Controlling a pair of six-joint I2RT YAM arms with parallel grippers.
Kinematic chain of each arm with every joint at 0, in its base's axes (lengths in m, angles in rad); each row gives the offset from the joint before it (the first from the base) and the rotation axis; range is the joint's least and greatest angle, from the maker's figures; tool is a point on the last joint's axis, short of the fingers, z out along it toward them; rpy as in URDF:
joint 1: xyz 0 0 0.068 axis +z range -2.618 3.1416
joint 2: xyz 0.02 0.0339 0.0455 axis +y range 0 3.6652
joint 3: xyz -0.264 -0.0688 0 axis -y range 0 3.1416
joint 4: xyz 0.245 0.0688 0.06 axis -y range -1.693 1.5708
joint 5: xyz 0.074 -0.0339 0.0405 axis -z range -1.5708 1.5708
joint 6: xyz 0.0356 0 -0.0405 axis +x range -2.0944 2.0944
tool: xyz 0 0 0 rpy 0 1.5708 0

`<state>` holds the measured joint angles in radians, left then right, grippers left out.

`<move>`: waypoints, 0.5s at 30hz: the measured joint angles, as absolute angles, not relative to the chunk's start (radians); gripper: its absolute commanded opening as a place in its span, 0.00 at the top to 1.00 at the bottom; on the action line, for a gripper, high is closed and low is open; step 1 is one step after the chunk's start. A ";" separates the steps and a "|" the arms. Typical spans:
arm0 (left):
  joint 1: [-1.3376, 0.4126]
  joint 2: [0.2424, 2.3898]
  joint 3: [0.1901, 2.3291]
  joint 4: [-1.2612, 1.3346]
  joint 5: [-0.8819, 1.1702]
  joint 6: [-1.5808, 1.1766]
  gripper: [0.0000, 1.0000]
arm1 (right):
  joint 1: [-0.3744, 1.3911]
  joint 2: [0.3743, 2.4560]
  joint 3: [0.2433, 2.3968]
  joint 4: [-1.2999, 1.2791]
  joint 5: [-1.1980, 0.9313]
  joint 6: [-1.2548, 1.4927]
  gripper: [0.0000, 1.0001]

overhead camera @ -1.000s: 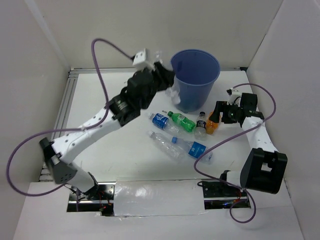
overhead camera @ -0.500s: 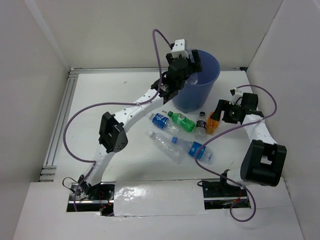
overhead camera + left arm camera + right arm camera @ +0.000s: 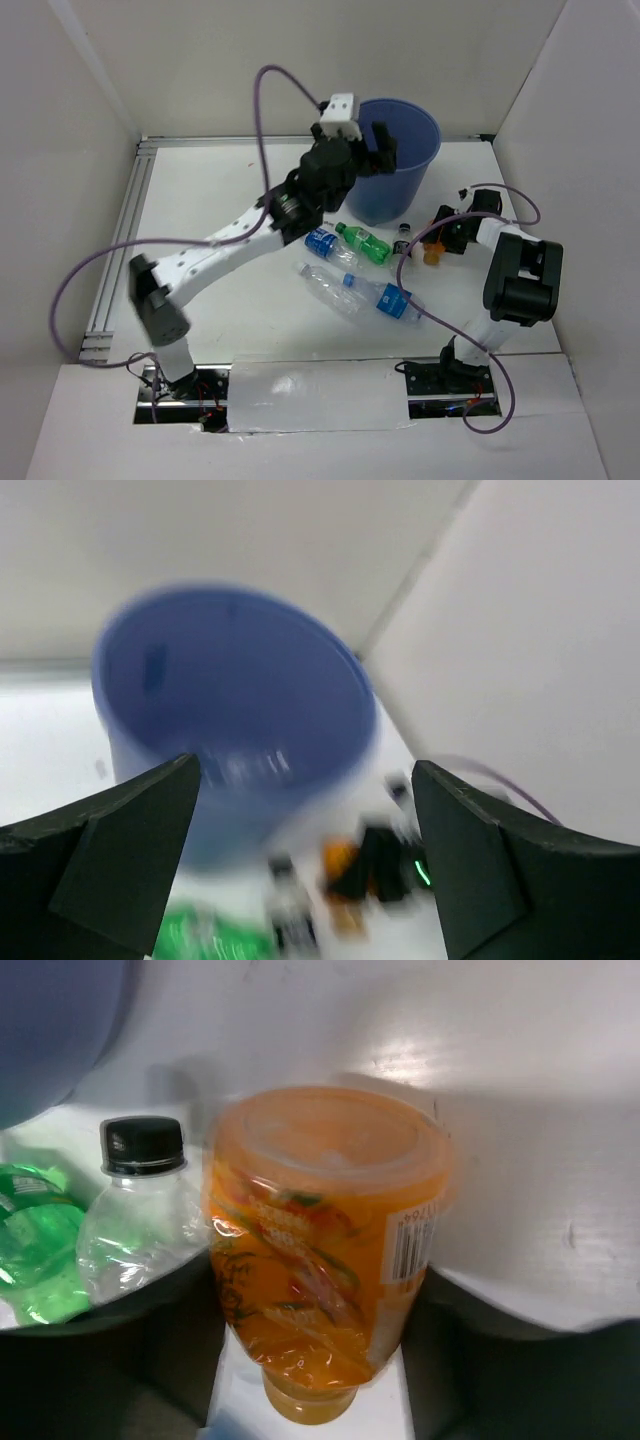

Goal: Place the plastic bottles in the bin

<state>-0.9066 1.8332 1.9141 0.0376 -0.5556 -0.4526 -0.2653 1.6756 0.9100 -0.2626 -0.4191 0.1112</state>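
Top external view: the left gripper (image 3: pixel 377 147) hangs at the near-left rim of the blue bin (image 3: pixel 398 200), with the bucket's mouth just ahead of it and to its right. Left wrist view: its two dark fingers (image 3: pixel 120 850) are spread wide with nothing between them. The blurred bin fills the gap ahead, and white walls stand behind it.

The remaining bottles lie below and on the near side of this claw, on the white table (image 3: pixel 230 310):
- A blue-labelled bottle (image 3: pixel 321 240) and a green bottle (image 3: pixel 362 243) lie side by side.
- A crushed clear bottle (image 3: pixel 328 288) and a blue-capped bottle (image 3: pixel 385 297) lie nearer the arm bases.

The right gripper (image 3: pixel 443 228) sits low on the table, to the right of the bin's base. Right wrist view: an orange bottle (image 3: pixel 325 1250) lies lengthwise between its fingers, base facing the camera and neck pointing away. The jaws straddle the bottle closely, but the view does not show whether they press on it.

Just left of this claw stands a black-capped bottle (image 3: pixel 140 1215), close beside the orange one. The green bottle lies beyond it at the left edge, and the bin's blue wall shows at the upper left. A purple cable (image 3: pixel 430 310) loops from the right arm across the table near the blue-capped bottle.
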 measured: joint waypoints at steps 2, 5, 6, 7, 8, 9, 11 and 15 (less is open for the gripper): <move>-0.967 1.665 1.745 -0.006 -0.581 -0.519 0.00 | -0.265 1.681 0.914 -0.246 -0.407 0.130 0.74; -1.015 1.413 1.467 -0.120 -0.592 -0.736 0.00 | -0.269 1.664 0.915 -0.250 -0.381 0.125 0.84; -1.008 1.362 1.384 -0.161 -0.590 -0.818 0.00 | -0.271 1.648 0.915 -0.259 -0.382 0.111 0.85; -1.000 1.327 1.316 -0.200 -0.584 -0.889 0.00 | -0.274 1.626 0.916 -0.273 -0.386 0.095 0.85; -0.989 1.302 1.239 -0.236 -0.574 -0.970 0.00 | -0.282 1.587 0.918 -0.292 -0.396 0.073 0.87; -0.980 1.291 1.164 -0.271 -0.559 -1.046 0.00 | -0.288 1.541 0.923 -0.313 -0.405 0.052 0.88; -0.973 1.325 1.053 -0.331 -0.509 -1.166 0.00 | -0.309 1.417 0.957 -0.345 -0.426 0.002 0.88; -0.957 1.449 0.950 -0.411 -0.402 -1.297 0.00 | -0.334 1.219 1.100 -0.324 -0.471 -0.074 0.88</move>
